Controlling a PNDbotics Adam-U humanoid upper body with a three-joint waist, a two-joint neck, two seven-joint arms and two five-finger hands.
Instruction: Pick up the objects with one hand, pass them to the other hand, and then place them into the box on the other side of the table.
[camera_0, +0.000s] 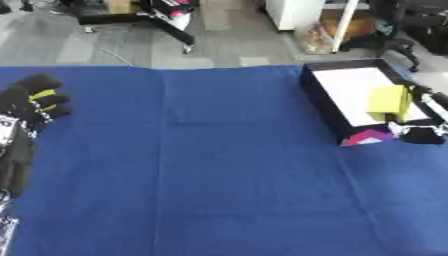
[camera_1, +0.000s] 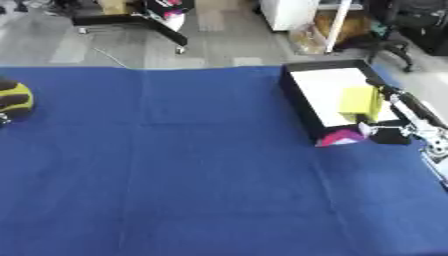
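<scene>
No readable writing anywhere

From here I can make out no letters, numbers, brand or sign: the pink and purple patch on the near corner of the black box is only colour, the yellow block above it has plain faces, and the yellow bands on the left hand carry nothing I can read

A blue cloth covers the table; beyond it, on grey floor, stands what looks like a white cabinet.
</scene>
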